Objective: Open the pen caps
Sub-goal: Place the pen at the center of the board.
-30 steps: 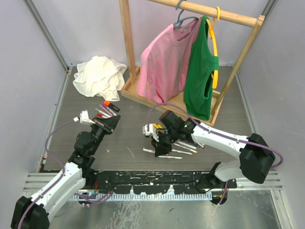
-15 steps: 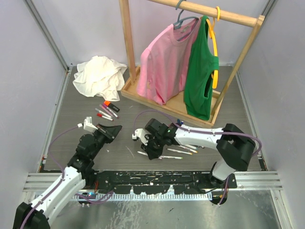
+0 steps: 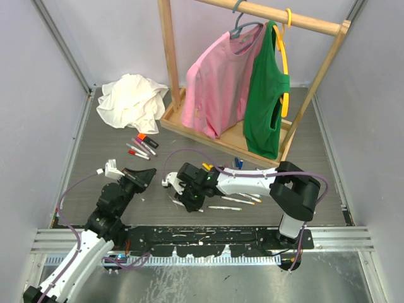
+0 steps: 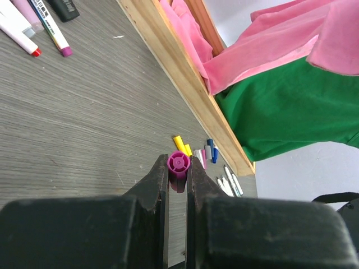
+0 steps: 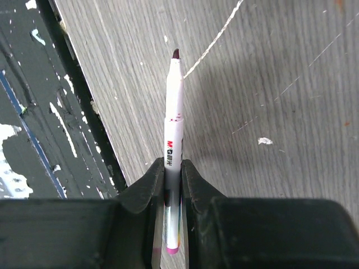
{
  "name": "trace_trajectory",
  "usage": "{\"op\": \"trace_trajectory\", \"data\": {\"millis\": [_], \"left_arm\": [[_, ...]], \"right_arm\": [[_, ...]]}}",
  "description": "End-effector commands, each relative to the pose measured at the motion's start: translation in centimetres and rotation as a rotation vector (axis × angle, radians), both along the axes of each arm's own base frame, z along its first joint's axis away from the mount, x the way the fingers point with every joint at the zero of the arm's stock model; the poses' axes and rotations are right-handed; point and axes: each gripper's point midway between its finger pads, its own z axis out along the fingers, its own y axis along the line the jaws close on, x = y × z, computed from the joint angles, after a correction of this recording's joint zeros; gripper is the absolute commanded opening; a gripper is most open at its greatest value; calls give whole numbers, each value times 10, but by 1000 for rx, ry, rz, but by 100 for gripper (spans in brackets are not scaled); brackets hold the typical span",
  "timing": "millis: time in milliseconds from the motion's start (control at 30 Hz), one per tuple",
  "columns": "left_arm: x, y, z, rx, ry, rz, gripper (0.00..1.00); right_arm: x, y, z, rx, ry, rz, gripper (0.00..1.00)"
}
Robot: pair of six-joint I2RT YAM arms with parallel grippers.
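left end effector point(image 4: 178, 175) is clamping a purple cap point(image 4: 178, 163), open worktop point(image 4: 84, 112) lying ahead up to loose caps point(image 4: 178, 141) by the rack base point(image 4: 179, 78); right end effector point(image 5: 173, 168) is gripping an uncapped pen point(image 5: 174, 106), black plate point(image 5: 33, 112) bordering leftward.

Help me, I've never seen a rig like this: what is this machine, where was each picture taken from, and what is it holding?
It is two small robot arms bolted at the near edge of a grey table, each ending in a two-finger gripper. The wide picture comes from a fixed camera above and behind the arms. The two close-ups come from cameras on the wrists, looking along the fingers. On the table lie slim marker pens, a crumpled white cloth and a wooden clothes rack with a pink shirt and a green top. The left gripper pinches a purple cap. The right gripper pinches an uncapped pen, its tip bare.
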Motion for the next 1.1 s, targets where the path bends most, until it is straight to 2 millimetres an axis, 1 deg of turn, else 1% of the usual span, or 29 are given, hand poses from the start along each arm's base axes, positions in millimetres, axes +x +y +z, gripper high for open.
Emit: {"op": "trace_trajectory", "data": {"millis": [0,133,200,267,333,400,467,567,600,767,867,933,1067], "left_arm": [[0,9,-3,32,-12,35,0],[-2,9,-1,33,-12,33,0],[-3,9,0,36,-11,30,0],[-4,10,3,39,-11,28,0],[-7,11,8,51,-17,22,0],[-9,13,12,69,-22,23,0],[-10,16,13,75,-24,33,0],[-9,17,11,56,-35,47,0],[-9,17,11,52,-36,47,0],[-9,15,10,45,-29,39,0],[-9,12,10,33,-29,30,0],[-8,11,10,28,-29,27,0],[-8,10,12,30,-29,21,0]], "right_arm": [[18,19,16,46,-55,-48,9],[20,23,14,40,-34,-105,8],[23,24,14,44,-22,-182,3],[23,19,13,56,-1,-284,1],[20,18,25,146,17,-349,1],[15,11,29,174,41,-393,1],[15,12,26,163,50,-415,1],[17,8,12,141,53,-444,1],[24,6,10,131,19,-472,1],[44,-1,8,111,-72,-556,3],[46,-2,0,77,-71,-565,8],[44,-4,-11,35,-61,-563,9],[46,-9,-19,2,-66,-569,10]]}}
